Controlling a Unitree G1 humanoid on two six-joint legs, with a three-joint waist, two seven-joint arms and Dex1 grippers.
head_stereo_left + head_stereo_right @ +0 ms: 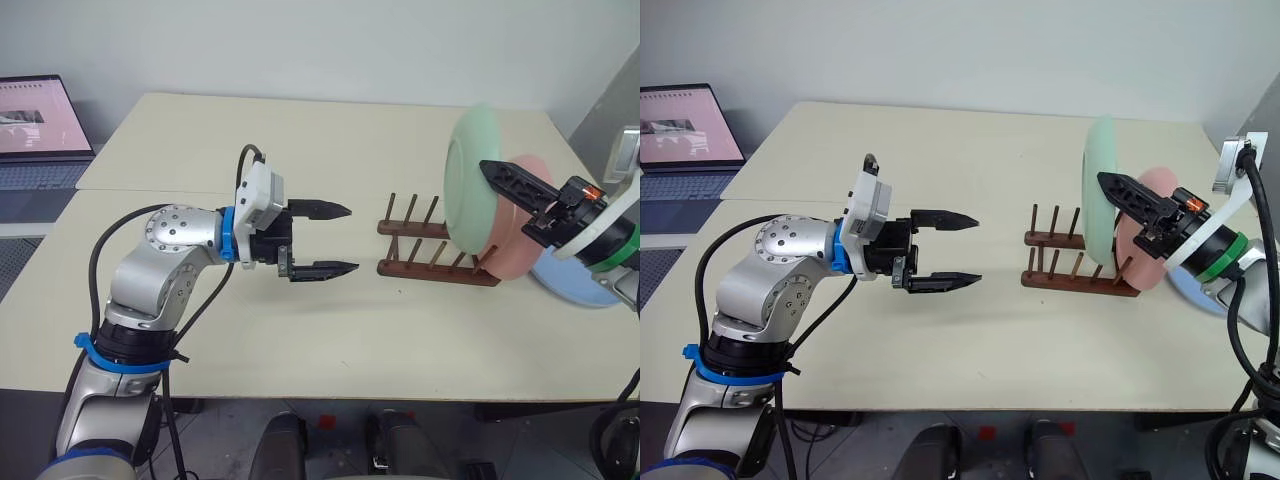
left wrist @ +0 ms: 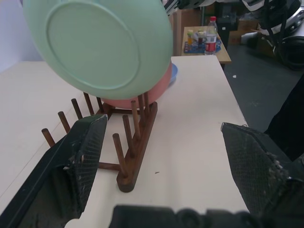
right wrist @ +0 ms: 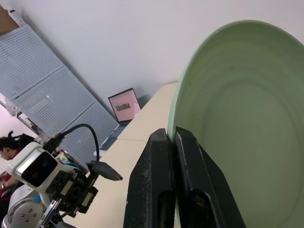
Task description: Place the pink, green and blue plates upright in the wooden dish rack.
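Pink plate [image 1: 520,250] in wooden rack [image 1: 440,262]

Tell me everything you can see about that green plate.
The green plate is round, shallow, plain matte mint, with a raised foot ring on its underside. It stands nearly upright over the wooden dish rack, just in front of the pink plate. The right gripper pinches its rim, fingers shut on it.

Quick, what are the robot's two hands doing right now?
Left tool: open, holding nothing.
Right tool: shut on the round mint green plate, pinching its rim above the dark wooden dish rack.
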